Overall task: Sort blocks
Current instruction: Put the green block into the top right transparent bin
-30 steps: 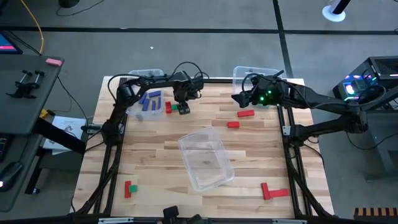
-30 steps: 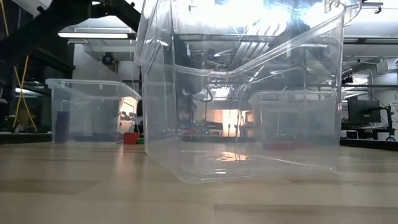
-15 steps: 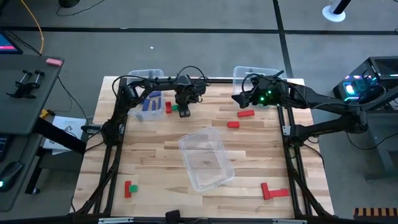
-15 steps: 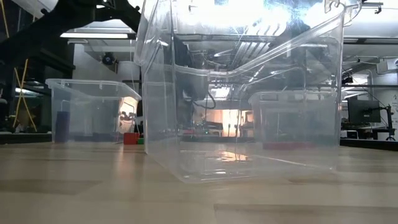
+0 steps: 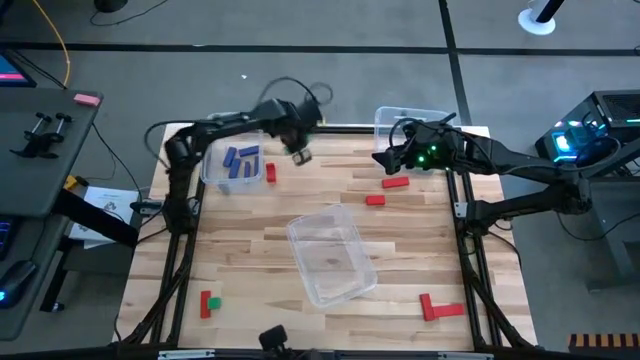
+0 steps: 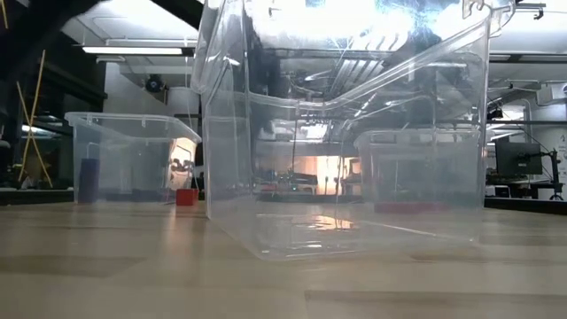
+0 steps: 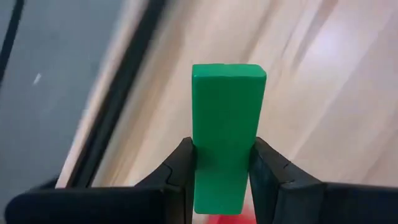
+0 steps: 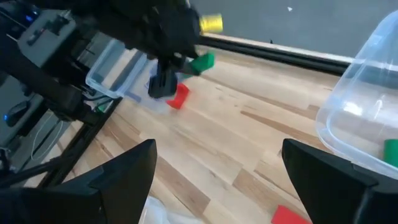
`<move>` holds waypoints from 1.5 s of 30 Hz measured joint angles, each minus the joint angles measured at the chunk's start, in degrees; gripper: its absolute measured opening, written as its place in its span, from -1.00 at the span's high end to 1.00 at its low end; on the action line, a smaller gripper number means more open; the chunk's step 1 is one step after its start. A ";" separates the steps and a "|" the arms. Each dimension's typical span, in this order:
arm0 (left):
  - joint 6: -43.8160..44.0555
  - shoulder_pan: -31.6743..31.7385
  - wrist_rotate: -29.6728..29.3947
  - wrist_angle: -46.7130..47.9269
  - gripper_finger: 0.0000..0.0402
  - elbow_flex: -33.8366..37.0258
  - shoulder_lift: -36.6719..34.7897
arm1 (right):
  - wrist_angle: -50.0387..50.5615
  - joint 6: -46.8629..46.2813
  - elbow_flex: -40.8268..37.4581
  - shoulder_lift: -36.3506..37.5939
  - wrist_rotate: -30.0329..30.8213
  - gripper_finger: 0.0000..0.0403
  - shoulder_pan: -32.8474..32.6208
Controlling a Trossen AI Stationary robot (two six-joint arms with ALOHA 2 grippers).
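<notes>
My left gripper [image 5: 299,152] hangs above the far part of the table, beside the left clear bin [image 5: 213,176], shut on a green block [image 7: 227,134]. The right wrist view shows that green block [image 8: 202,62] in the air above a red cube [image 8: 179,96]. The red cube [image 5: 270,172] lies flat on the wood. Blue blocks [image 5: 241,164] lie in the left bin. My right gripper [image 5: 383,158] is open, high over the table near a red bar [image 5: 396,183] and another red block [image 5: 375,200]. My left gripper pinches the green block between its two fingers [image 7: 181,167], one on each long side face [image 7: 202,162]. The block's length runs along the fingers, and its free end [image 7: 229,73] sticks out past the fingertips. It is lifted clear of the table.
A large clear bin [image 5: 330,255] sits mid-table and fills the low view [image 6: 345,133]. Another clear bin [image 5: 410,120] at the far edge holds a green block [image 8: 390,149]. Red bars in an L [image 5: 437,307] lie near right. A red and green pair [image 5: 207,302] lies near left.
My left gripper dipped to the green block beside the red cube, then rose with it. The block is now lifted clear of the table, and the red cube stays where it was. The left arm has swung up.
</notes>
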State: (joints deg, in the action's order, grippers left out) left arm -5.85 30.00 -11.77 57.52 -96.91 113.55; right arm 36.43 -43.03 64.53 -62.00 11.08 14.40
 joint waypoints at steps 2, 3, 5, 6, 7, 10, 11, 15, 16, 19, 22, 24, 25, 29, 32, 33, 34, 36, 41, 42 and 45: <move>2.75 -0.28 4.22 -5.89 0.63 0.01 -3.85 | -1.68 0.09 0.00 0.00 0.20 -0.71 -0.26; 3.61 -0.64 6.13 -9.22 0.63 -0.01 -5.84 | -2.98 0.70 0.00 0.01 0.47 -0.71 -0.40; 4.76 -2.20 8.00 -16.02 0.63 -0.14 -8.83 | -6.64 2.72 0.00 0.12 0.48 -0.71 -0.88; 5.30 -3.14 8.18 -19.30 0.63 -0.14 -9.92 | -8.88 3.76 0.00 0.16 0.50 -0.71 -1.23; 5.51 -4.30 8.12 -22.65 0.63 -0.14 -10.63 | -11.46 4.66 0.00 0.25 0.49 -0.71 -1.51; 7.98 -7.80 8.08 -33.08 0.63 -0.14 -11.51 | -20.18 7.01 0.00 0.46 0.43 -0.71 -2.46; 9.13 -8.80 8.04 -36.19 0.63 -0.14 -11.39 | -23.63 7.70 0.00 0.53 0.28 -0.71 -2.78; 12.67 -12.18 6.57 -46.66 0.63 -0.18 -7.60 | -36.56 10.98 0.00 0.63 -0.88 -0.71 -4.13; 13.31 -12.68 6.53 -49.00 0.63 -0.14 -6.13 | -39.18 11.91 0.00 0.63 -1.25 -0.71 -4.51; 15.95 -13.75 5.80 -56.33 0.63 -0.10 -1.86 | -45.30 13.79 0.00 0.63 -3.04 -0.71 -5.44; 17.17 -13.48 4.94 -64.49 0.63 -0.10 2.12 | -47.23 14.89 0.00 0.68 -3.25 -0.71 -6.38; 18.87 -12.58 4.30 -69.17 0.63 -0.08 4.46 | -46.86 14.88 0.00 0.66 -3.01 -0.71 -6.93; 19.24 -12.11 4.23 -71.02 0.63 -0.10 5.50 | -46.62 14.80 0.00 0.66 -2.73 -0.71 -7.17; 19.27 -10.36 4.07 -74.42 0.63 -0.10 8.51 | -45.76 14.82 0.00 0.65 -2.71 -0.71 -7.83; 19.14 -9.71 5.18 -73.61 0.41 -0.05 9.08 | -45.69 14.59 0.00 0.63 -2.72 -0.71 -7.83; 18.46 -9.67 5.34 -73.85 0.29 -0.05 9.00 | -45.70 14.60 0.00 0.63 -2.72 -0.71 -7.83; 17.48 -9.67 5.36 -74.47 0.16 -0.06 8.85 | -45.70 14.60 0.00 0.63 -2.71 -0.71 -7.83; 15.57 -9.71 5.48 -75.57 -0.10 -0.12 8.48 | -45.67 14.72 0.00 0.61 -2.70 -0.71 -7.81; 17.65 -10.44 6.20 -77.62 -0.53 -0.12 8.13 | -45.71 14.90 0.00 0.63 -2.65 -0.71 -7.81; 17.75 -10.64 7.48 -76.67 -0.57 -0.12 7.73 | -45.69 14.86 0.00 0.63 -2.65 -0.71 -7.83; 17.28 -11.14 12.40 -69.13 -0.62 -0.14 5.02 | -45.66 14.82 0.00 0.61 -2.79 -0.71 -7.83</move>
State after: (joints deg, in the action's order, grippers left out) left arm 11.43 18.86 0.63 -11.61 -97.06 118.57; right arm -9.22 -28.20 64.53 -61.39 8.29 6.57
